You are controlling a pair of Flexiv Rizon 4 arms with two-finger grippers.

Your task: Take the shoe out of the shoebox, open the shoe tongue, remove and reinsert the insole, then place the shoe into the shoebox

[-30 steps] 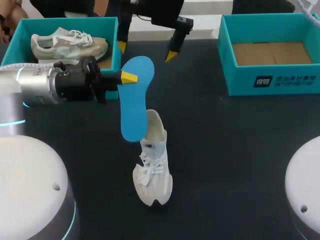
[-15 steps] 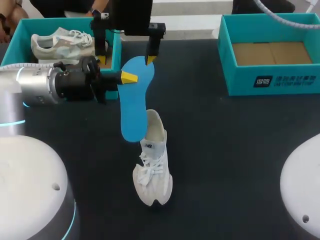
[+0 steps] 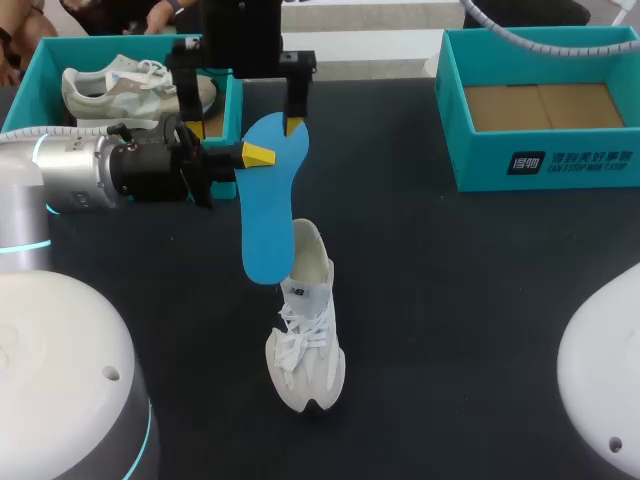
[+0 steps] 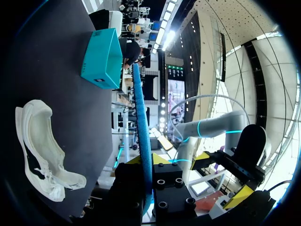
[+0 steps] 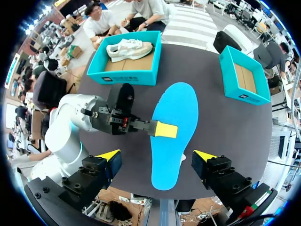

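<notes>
Insole step in hand: flat blue foam insole (image 3: 268, 205) is clamped by left pincer (image 3: 252, 155), mid-frame, above white shoe (image 3: 305, 335). Right pincer (image 3: 243, 127) is spread wide, empty; a second grip is likely needed.

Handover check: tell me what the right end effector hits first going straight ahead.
The right end effector would most likely meet the blue insole, held by the left end effector; depth is unclear.

The insole (image 3: 268, 200) is showing bright blue. The white shoe (image 3: 305, 335) is wearing white laces. The table (image 3: 450, 300) is looking plain black. The shoebox at 1 o'clock (image 3: 540, 165) is showing teal outside and brown inside. The shoebox at 11 o'clock (image 3: 30, 80) is showing teal too, holding a white and pale green shoe (image 3: 135, 88). The left gripper (image 3: 252, 157) and right gripper (image 3: 242, 127) are wearing yellow tips.
</notes>
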